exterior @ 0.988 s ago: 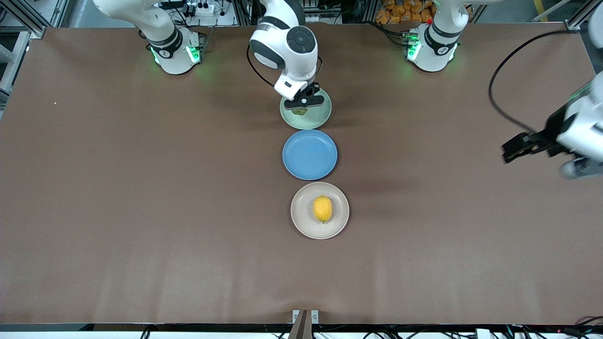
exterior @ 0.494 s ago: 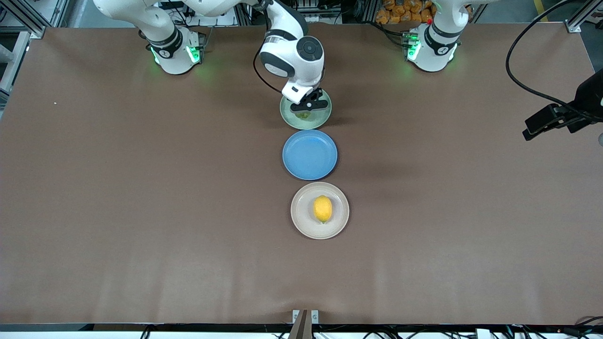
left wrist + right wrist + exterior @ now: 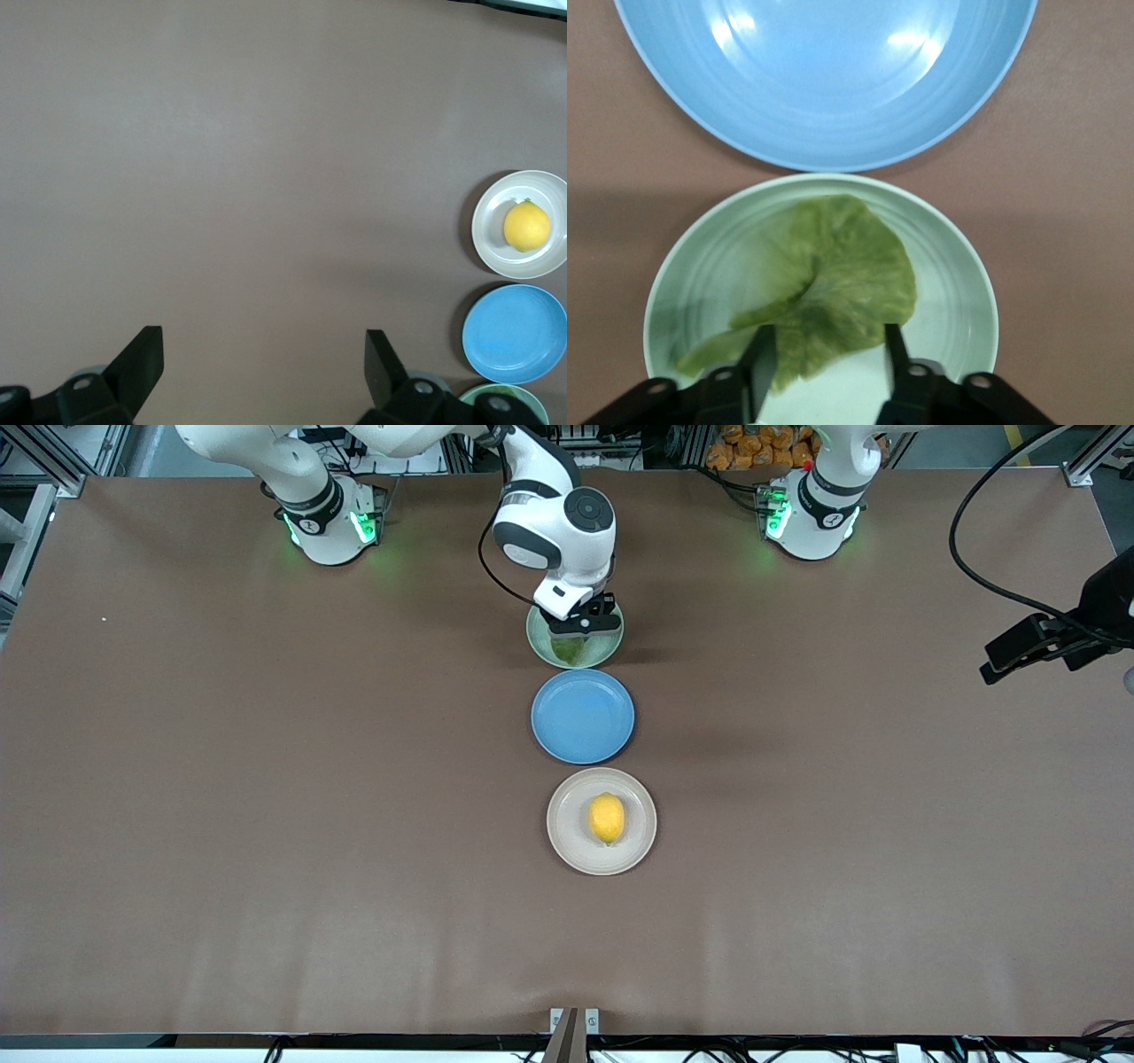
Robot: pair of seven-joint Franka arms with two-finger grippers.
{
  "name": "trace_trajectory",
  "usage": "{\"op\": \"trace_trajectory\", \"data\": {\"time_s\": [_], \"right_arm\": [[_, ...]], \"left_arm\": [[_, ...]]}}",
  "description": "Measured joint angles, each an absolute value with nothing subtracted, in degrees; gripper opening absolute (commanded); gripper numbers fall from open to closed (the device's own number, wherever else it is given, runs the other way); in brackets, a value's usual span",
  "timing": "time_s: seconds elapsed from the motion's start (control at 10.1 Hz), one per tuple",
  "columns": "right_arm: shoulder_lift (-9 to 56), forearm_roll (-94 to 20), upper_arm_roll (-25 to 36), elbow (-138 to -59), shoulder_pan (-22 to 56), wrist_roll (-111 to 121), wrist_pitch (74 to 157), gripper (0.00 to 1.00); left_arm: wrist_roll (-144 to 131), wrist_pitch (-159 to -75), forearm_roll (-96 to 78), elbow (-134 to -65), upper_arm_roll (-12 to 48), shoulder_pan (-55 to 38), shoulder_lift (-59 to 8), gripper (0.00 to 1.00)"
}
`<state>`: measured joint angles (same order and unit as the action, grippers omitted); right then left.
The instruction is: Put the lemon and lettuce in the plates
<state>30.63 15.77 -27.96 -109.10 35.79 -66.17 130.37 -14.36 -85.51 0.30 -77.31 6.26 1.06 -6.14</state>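
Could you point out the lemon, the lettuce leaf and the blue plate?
lemon point(image 3: 607, 817): front view, middle of the fruit.
lettuce leaf point(image 3: 837, 283): right wrist view, middle of the leaf.
blue plate point(image 3: 582, 716): front view, bare centre.

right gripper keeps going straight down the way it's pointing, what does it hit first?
Probably the lettuce: the right gripper points down with open fingers on either side of the leaf, which lies in the green plate. Whether the tips already touch is unclear.

My right gripper point(image 3: 574, 627) covers much of the mint green plate point(image 3: 609, 642) in the front view, so only a sliver of the lettuce point(image 3: 571, 650) shows there. My right wrist view cuts the blue plate point(image 3: 824, 80) at the frame edge. My left wrist view crops the mint green plate to a sliver and my left gripper point(image 3: 263, 367) to two finger stubs.
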Motion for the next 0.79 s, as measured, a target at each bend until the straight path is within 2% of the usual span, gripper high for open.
{"op": "trace_trajectory", "data": {"time_s": [0.2, 0.49, 0.79], "right_arm": [[30.6, 15.9, -27.7, -107.6, 35.3, -66.0, 129.0, 1.0], [30.6, 15.9, -27.7, -102.1, 33.2, -63.3, 121.0, 1.0], [30.5, 15.9, -27.6, -99.3, 27.6, -57.7, 119.3, 1.0]], "left_arm": [[-14.4, -85.5, -0.3, -77.3, 6.4, 1.1, -6.0, 1.0], [-14.4, -85.5, -1.0, -78.1, 5.8, 0.9, -4.5, 1.0], [-14.4, -85.5, -1.0, -80.5, 3.2, -0.4, -3.1, 1.0]]}}
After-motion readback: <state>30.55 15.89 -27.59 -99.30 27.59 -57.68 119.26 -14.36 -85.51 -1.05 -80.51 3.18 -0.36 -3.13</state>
